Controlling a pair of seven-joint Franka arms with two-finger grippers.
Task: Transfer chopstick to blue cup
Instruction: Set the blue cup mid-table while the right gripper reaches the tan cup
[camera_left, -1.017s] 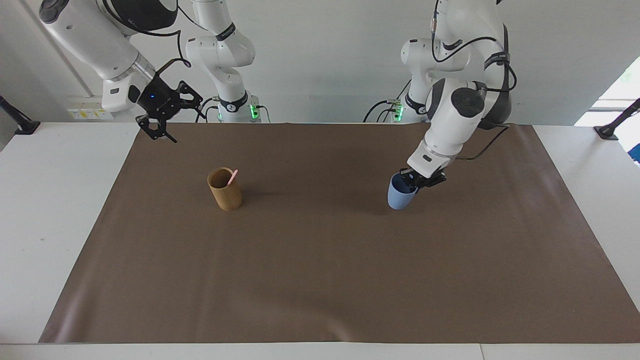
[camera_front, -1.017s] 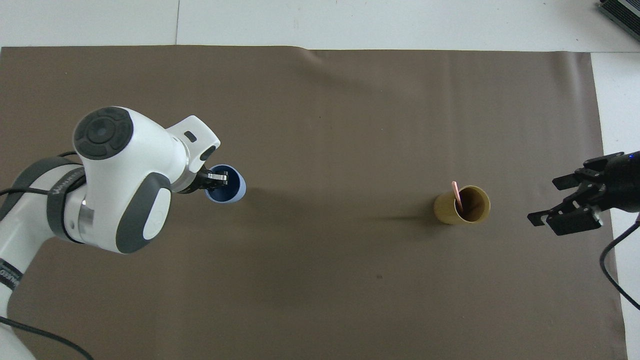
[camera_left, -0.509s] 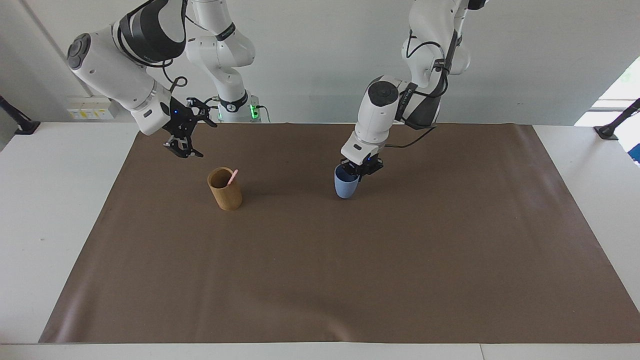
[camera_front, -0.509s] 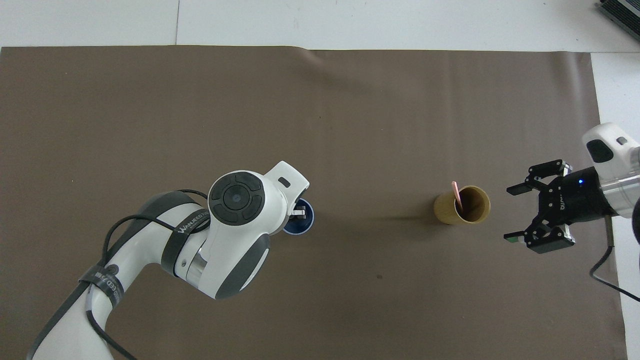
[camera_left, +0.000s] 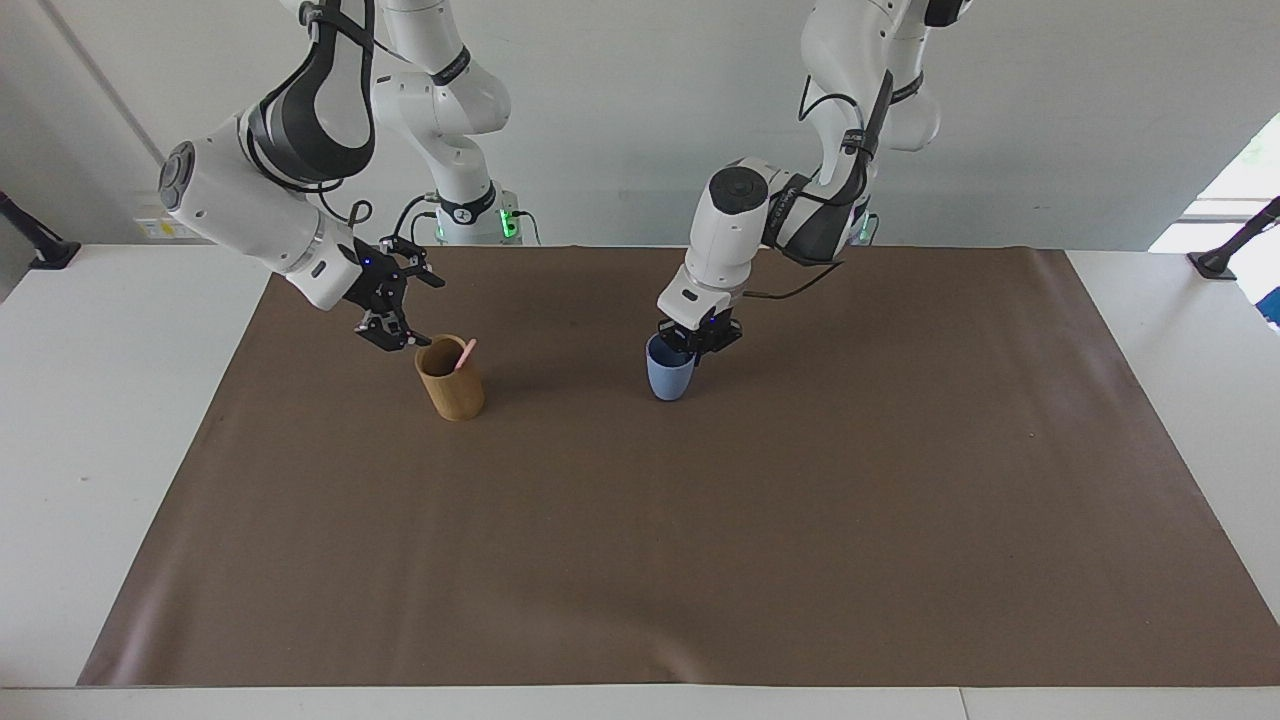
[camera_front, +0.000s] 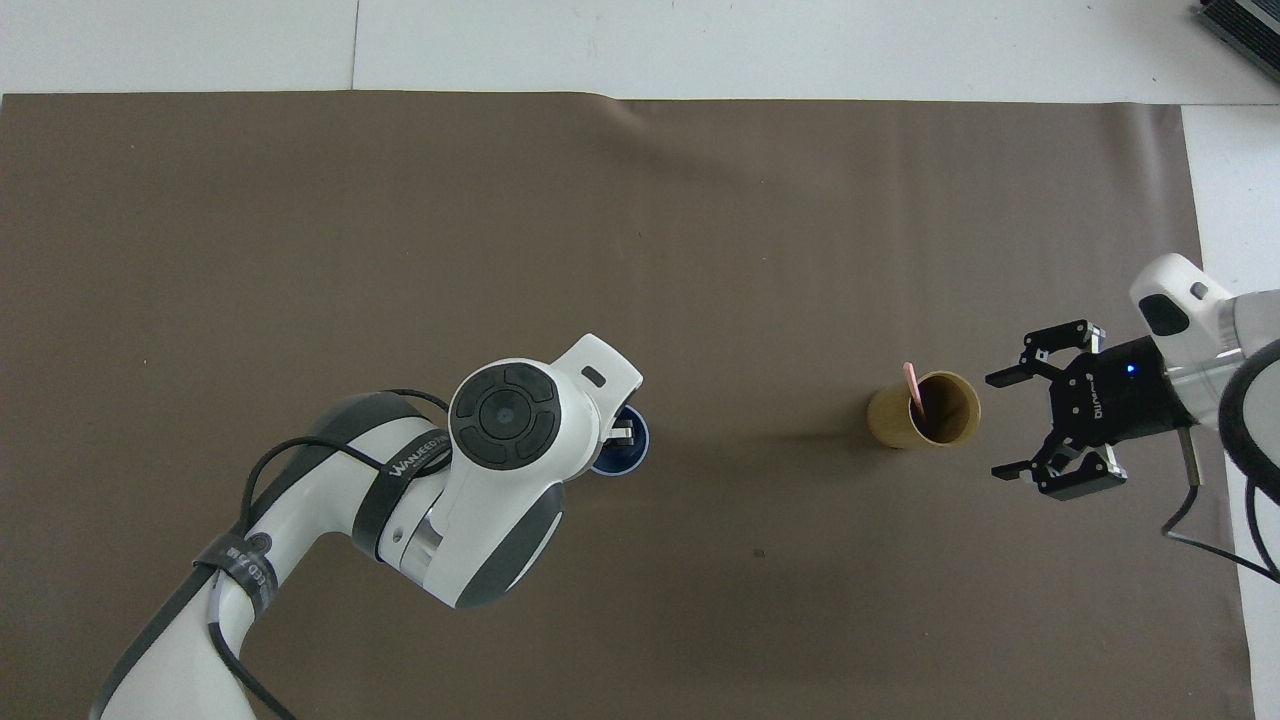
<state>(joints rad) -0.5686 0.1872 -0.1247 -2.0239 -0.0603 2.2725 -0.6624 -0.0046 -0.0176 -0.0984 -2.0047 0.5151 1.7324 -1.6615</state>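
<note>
The blue cup (camera_left: 669, 378) stands upright low over the brown mat, and my left gripper (camera_left: 697, 343) is shut on its rim from above. In the overhead view the left arm covers most of the blue cup (camera_front: 630, 458), with the left gripper (camera_front: 622, 434) at its rim. One pale-pink chopstick (camera_left: 465, 354) leans inside the tan bamboo-coloured cup (camera_left: 452, 388), its top toward the left arm's end of the table. My right gripper (camera_left: 418, 310) is open and empty in the air just beside the tan cup (camera_front: 925, 412), apart from the chopstick (camera_front: 912, 386). It also shows in the overhead view (camera_front: 996, 426).
The brown mat (camera_left: 700, 550) covers most of the white table (camera_left: 90, 450). Nothing else lies on the mat.
My left gripper has carried the blue cup from the left arm's end toward the tan cup. My right gripper has come down and closer to the tan cup, still open.
</note>
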